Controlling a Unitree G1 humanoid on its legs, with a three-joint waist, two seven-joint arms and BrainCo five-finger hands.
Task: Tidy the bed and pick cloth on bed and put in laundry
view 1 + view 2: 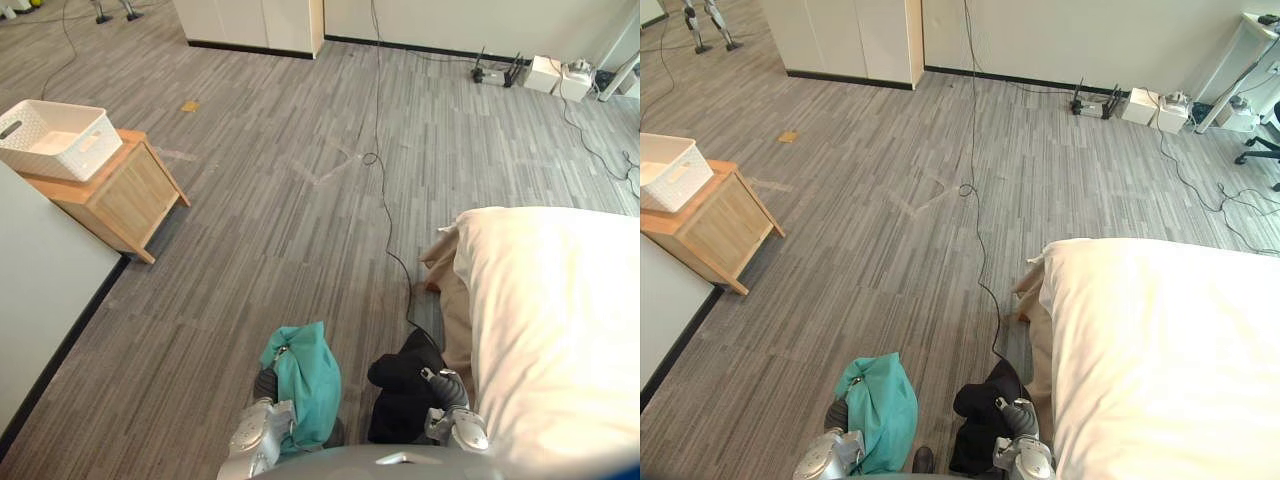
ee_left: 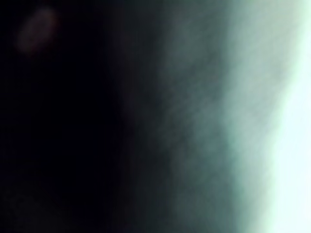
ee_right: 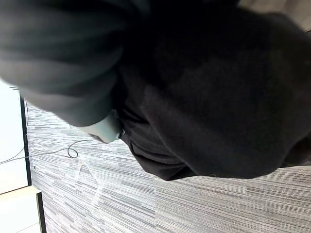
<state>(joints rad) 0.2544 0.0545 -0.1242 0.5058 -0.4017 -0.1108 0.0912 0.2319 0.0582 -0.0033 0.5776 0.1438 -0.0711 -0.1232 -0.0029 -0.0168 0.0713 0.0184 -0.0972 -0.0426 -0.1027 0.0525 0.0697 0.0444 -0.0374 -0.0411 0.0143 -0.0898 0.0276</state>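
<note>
Carrying | left hand (image 1: 267, 383) grips teal cloth (image 1: 310, 388) | right hand (image 1: 441, 381) grips black cloth (image 1: 398, 398)

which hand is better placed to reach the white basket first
Likely left: the left hand with the teal cloth is on the same side as the white plastic basket on the wooden cabinet; the right hand with the black cloth is beside the cream bed.

Open floor (image 1: 290, 220) lies between the bed (image 1: 560, 330), at right, and the wooden cabinet (image 1: 125, 200) bearing the white basket (image 1: 55, 138), at left; a pale wall (image 1: 40, 280) bounds the floor beside the cabinet.
</note>
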